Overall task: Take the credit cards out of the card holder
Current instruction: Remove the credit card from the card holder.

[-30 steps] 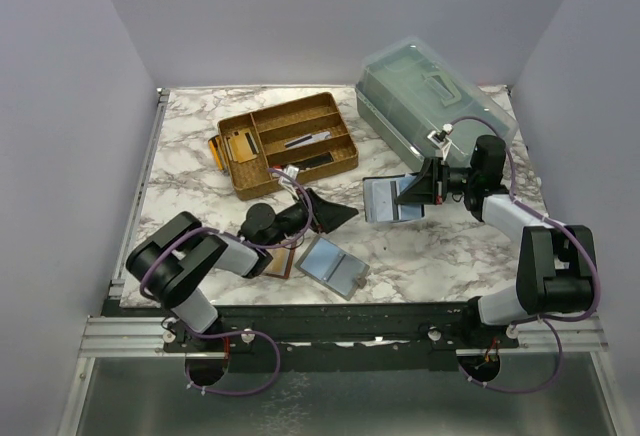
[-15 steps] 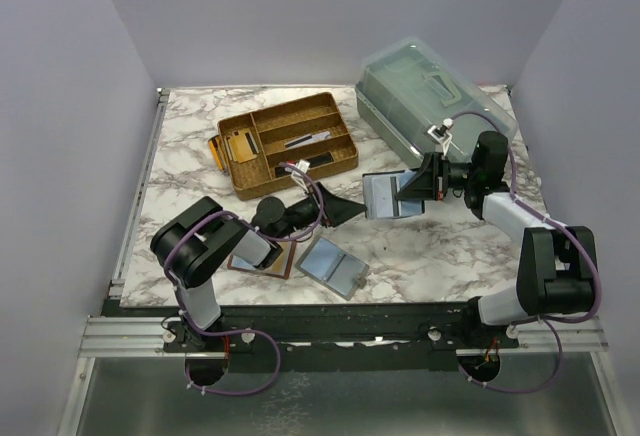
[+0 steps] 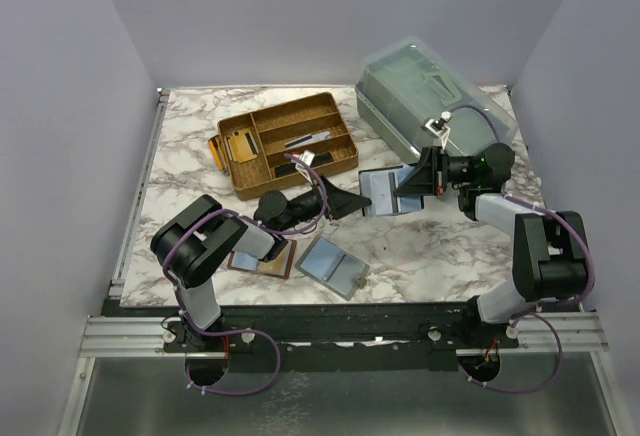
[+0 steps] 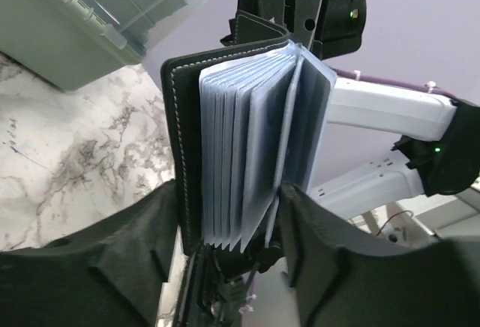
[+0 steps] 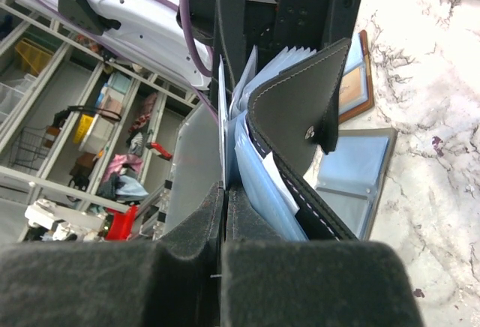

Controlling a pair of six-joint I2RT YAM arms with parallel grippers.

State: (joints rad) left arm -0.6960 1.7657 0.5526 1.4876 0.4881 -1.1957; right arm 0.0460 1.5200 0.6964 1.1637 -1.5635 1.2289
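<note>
Fingers of the left arm (image 4: 112,259) stand apart, straddling the card holder (image 4: 184,139). It rises between them, long axis 12 to 6 o'clock, with the credit cards (image 4: 247,147) in fanned pockets. Fingers of the right arm (image 5: 150,282), pressed together on one leaf, hold it above the worktop (image 3: 430,246).

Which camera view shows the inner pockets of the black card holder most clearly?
The left wrist view: the card holder faces it open, pockets fanned. The right wrist view shows mainly its black cover; the top view shows it small.
</note>
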